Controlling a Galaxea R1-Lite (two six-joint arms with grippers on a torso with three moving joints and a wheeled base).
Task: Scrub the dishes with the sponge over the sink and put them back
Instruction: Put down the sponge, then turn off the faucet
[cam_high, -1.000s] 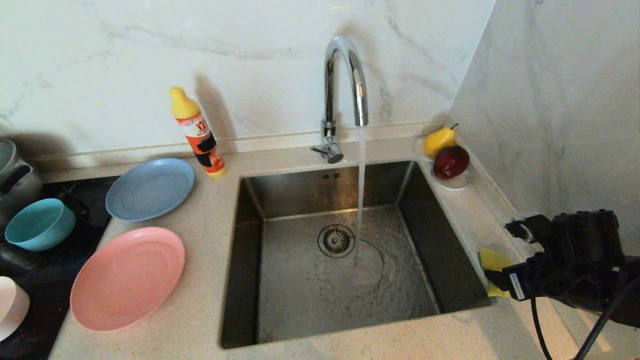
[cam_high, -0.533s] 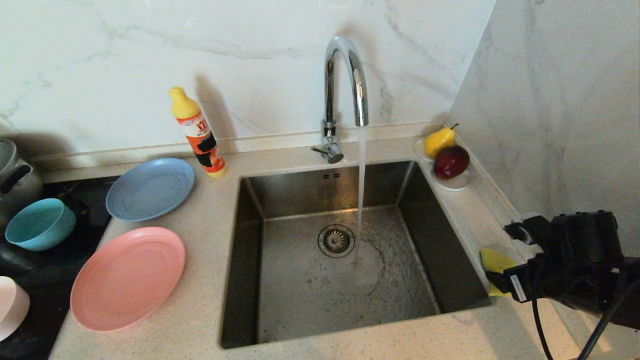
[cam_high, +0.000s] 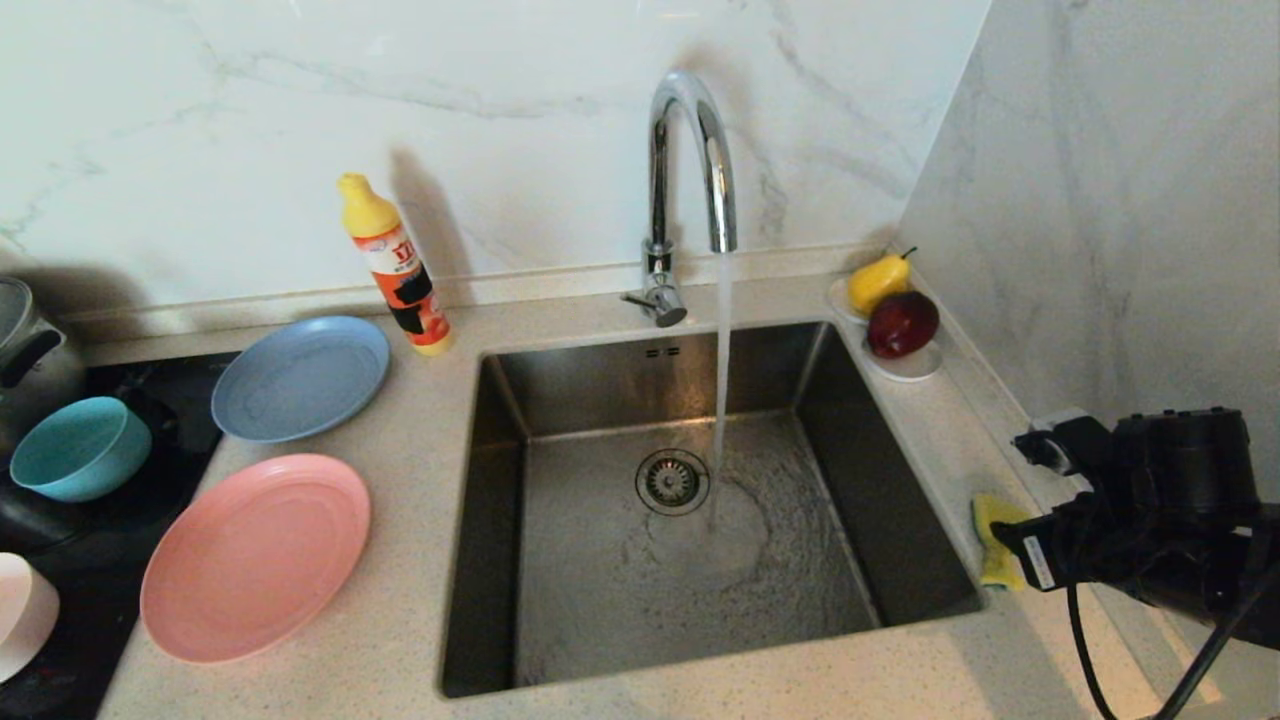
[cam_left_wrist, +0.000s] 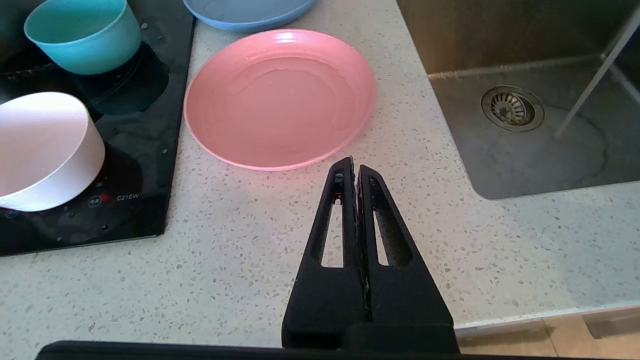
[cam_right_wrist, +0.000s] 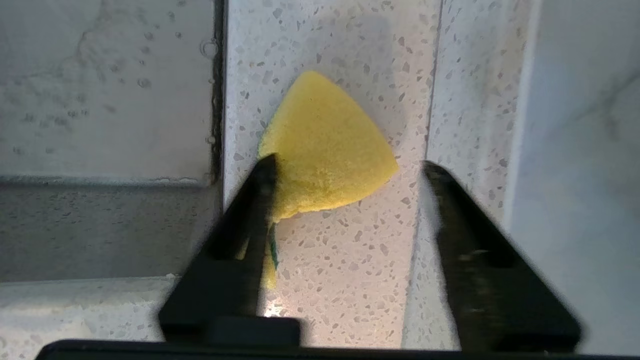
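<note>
The right gripper (cam_right_wrist: 345, 172), jaws spread wide, has edged over the yellow sponge (cam_right_wrist: 325, 155) lying on the counter beside the sink (cam_high: 500, 470), now hiding less of it. A grasp looks imminent; the dishes wait unwashed. The left gripper (cam_left_wrist: 356, 167), pressed together, idles near the pink plate (cam_left_wrist: 280, 95).

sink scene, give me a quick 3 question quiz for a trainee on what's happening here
1. True or false: water runs from the faucet into the sink.
2. The sponge lies: A) in the sink, B) on the counter right of the sink, C) on the pink plate.
3. How do the fingers of the right gripper and the left gripper stand?

Key
1. True.
2. B.
3. Right gripper open, its fingers either side of the sponge, not closed on it; left gripper shut, empty, above the counter near the pink plate.
</note>
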